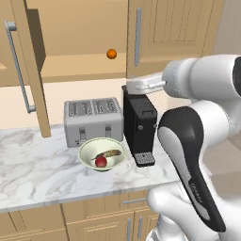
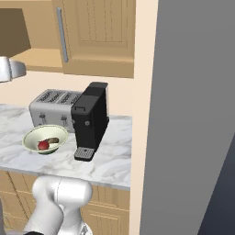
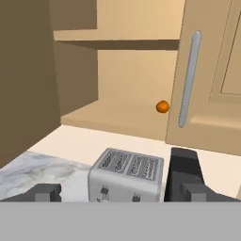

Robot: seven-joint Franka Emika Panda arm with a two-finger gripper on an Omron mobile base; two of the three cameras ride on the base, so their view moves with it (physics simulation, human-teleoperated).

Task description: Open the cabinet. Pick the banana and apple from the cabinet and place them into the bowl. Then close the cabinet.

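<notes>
The cabinet [image 1: 80, 63] has its left door [image 1: 33, 70] swung wide open and its right door [image 1: 169, 28] closed. On the counter, the pale bowl [image 1: 89, 147] holds the banana [image 1: 109, 154] and the dark-red apple [image 1: 100, 162]; the right base view shows the bowl [image 2: 32, 137] and the apple [image 2: 43, 145] too. My gripper [image 3: 120, 194] is open and empty, its tips far apart. It hovers in front of the toaster [image 3: 126, 175] and faces the open shelf and the closed door's handle [image 3: 189, 77]. My hand [image 1: 139, 85] sits to the left of the coffee machine.
An orange ball [image 1: 111, 54] lies on the cabinet's lower shelf, next to the closed door. A silver toaster [image 1: 92, 120] and a black coffee machine [image 1: 140, 124] stand behind and to the right of the bowl. A tall grey unit [image 2: 193, 114] bounds the counter's right end.
</notes>
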